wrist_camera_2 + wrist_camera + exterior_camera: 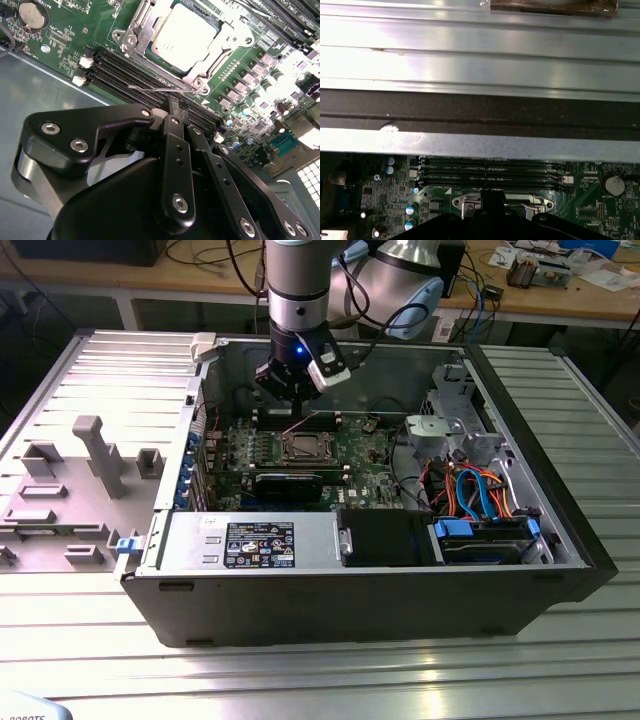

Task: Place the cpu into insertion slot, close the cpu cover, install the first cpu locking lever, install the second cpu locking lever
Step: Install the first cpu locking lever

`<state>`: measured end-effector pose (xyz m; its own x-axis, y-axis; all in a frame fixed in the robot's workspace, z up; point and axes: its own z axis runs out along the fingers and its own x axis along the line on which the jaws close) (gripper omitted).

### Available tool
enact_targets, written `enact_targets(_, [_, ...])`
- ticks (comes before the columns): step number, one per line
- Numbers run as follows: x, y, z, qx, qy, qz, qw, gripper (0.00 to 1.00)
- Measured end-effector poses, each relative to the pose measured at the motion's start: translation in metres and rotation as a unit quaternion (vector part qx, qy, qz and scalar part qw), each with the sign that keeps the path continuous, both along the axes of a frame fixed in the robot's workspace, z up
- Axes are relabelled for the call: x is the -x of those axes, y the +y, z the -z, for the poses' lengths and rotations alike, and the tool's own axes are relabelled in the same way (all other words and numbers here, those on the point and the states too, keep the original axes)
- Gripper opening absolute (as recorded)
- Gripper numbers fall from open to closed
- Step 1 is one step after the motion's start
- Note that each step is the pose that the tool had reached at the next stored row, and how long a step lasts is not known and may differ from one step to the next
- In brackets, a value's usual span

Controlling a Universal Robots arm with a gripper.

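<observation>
The cpu (182, 32) lies flat in the insertion slot (123, 37), its silver-grey top facing up. The cpu cover (227, 40) is folded down around it as a silvery frame. A thin wire locking lever (150, 89) stands up at a slant from the socket's corner on the side nearest my gripper. My gripper (172, 102) has its black fingers together with nothing between them; the tips are right at this lever, and I cannot tell if they touch it. In the exterior view the gripper (297, 400) hangs just behind the socket (304, 447). In the first wrist view the fingers (492, 197) stand over the socket's rim (465, 202).
Long memory slots (125, 70) run between the gripper and the socket. A black card (288, 483) lies in front of the socket, the power supply (250, 540) beyond that. A drive cage (455, 425) and coloured cables (475, 490) fill the case's right. The case wall (480, 142) stands close behind.
</observation>
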<state>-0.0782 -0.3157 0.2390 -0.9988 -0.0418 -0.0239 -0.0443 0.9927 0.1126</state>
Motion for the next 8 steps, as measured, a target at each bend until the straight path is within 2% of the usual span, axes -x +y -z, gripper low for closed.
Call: enact_targets(8, [0.0000,0.0000,0.0002,0.0000,0.0000,0.000,1.00000,0.11])
